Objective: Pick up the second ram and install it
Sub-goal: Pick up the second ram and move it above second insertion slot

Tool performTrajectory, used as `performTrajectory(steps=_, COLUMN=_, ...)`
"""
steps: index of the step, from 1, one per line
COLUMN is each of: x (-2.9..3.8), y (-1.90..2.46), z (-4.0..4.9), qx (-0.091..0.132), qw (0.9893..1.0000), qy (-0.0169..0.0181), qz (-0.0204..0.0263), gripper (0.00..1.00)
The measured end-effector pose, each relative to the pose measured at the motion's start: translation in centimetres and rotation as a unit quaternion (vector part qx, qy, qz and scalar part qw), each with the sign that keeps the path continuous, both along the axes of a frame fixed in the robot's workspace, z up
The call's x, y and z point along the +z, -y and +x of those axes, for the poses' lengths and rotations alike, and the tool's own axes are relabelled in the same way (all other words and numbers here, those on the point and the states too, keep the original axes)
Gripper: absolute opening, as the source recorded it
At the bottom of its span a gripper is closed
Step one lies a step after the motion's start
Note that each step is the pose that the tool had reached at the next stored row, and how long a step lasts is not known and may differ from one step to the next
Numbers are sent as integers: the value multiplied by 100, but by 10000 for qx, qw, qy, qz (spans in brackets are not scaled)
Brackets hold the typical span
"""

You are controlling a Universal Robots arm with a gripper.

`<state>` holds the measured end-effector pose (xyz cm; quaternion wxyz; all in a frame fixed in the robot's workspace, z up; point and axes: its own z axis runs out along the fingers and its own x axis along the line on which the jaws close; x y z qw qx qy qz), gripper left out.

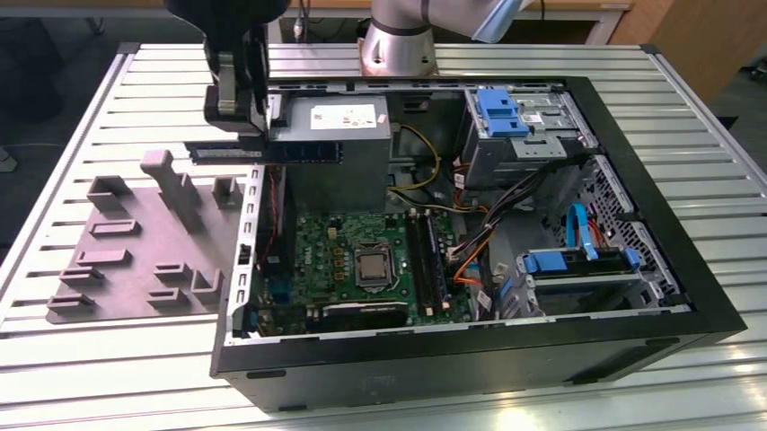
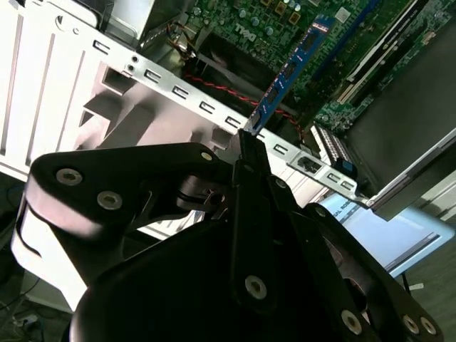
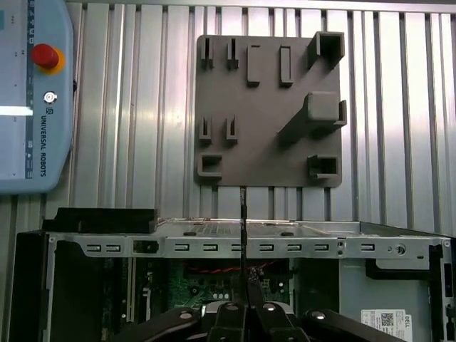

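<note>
One robot arm reaches down over the exterior view's left side of an open computer case, its single gripper pointing downward. The gripper's fingers are closed near the middle of the second ram, a lone blue-faced stick carrying a row of dark chips. In the exterior view the stick is held level in the air above the case's wall, just beside the grey power supply and apart from the one motherboard below. The second wrist view shows it jutting from the pinched fingertips toward the green board. One grey moulded tray lies on the slatted metal desk beside the case.
</note>
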<state>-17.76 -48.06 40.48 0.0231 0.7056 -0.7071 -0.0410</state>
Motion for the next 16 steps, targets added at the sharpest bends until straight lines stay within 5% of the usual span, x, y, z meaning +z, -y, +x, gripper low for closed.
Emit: performTrajectory(steps=16, x=0, y=0, z=242, qx=0, qw=10000, qy=-40, qz=0, gripper=11)
